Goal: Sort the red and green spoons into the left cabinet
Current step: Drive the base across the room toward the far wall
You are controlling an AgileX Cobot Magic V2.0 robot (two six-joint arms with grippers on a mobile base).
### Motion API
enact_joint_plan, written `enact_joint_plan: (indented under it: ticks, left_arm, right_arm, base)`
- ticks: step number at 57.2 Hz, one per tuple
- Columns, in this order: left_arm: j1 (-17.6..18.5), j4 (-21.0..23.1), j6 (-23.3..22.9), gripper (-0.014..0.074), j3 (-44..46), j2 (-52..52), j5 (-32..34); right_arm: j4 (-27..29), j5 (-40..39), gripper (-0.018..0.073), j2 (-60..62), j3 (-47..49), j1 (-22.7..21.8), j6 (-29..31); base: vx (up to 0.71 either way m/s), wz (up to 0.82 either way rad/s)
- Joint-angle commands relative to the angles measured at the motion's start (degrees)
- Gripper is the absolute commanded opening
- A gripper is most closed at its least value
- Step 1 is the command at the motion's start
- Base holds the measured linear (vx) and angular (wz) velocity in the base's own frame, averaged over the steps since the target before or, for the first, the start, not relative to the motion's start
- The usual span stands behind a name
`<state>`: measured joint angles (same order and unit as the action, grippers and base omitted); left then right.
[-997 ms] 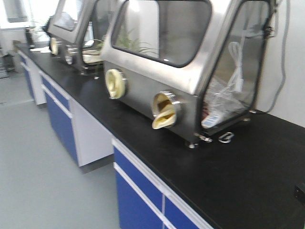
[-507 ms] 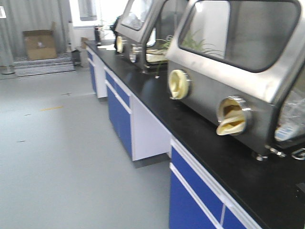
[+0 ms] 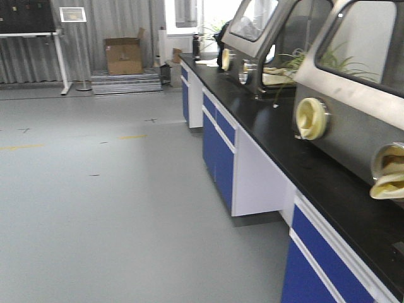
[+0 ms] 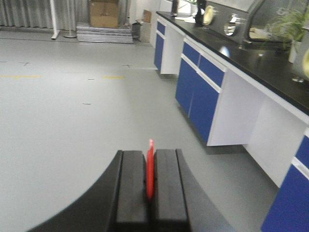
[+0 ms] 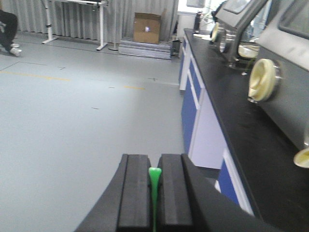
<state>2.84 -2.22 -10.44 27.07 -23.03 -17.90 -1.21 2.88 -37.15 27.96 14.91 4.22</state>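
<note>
Left wrist-mounted view: the left gripper [image 4: 150,155] has its two black fingers [image 4: 133,183] pressed together on the red spoon [image 4: 150,169]. The spoon stands on edge in the slit between the pads, and its end projects just past the fingertips.

Right wrist-mounted view: the right gripper [image 5: 154,158] is clamped in the same way on the green spoon [image 5: 154,183]. Only a short green end shows between the fingers, sitting slightly behind their tips.

Both grippers hang above the grey floor [image 3: 95,189].

Exterior front-facing view: a counter [image 3: 297,161] with a black top and blue fronts runs along the right side. Stainless glove boxes [image 3: 360,120] with yellowish ports stand on it. A cardboard box [image 3: 123,55] stands at the far end, in front of a grey curtain [image 3: 101,25].
</note>
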Motion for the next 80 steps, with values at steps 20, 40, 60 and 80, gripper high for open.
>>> enact_joint_plan:
  ticks: [20,40,60,80]
  left_arm:
    - [0.01,0.38,-0.08,0.0002,1.52,-0.38,4.56]
    - [0.01,0.38,-0.03,0.0002,1.52,-0.38,4.56]
    - [0.01,0.38,-0.03,0.0002,1.52,-0.38,4.56]
    - [0.01,0.38,-0.03,0.0002,1.52,-0.38,4.56]
  right_arm:
    - [-0.15,-4.62,-0.0005,0.17,1.70,-0.23,0.48]
    - [-0.15,-4.62,-0.0005,0.17,1.70,-0.23,0.48]
    - [-0.15,-4.62,-0.0005,0.17,1.70,-0.23,0.48]
    - [-0.15,-4.59,-0.0005,0.17,1.70,-0.23,0.48]
  base:
    - [0.13,0.31]
    - [0.22,0.16]
    - [0.35,0.06]
    - [0.43,0.11]
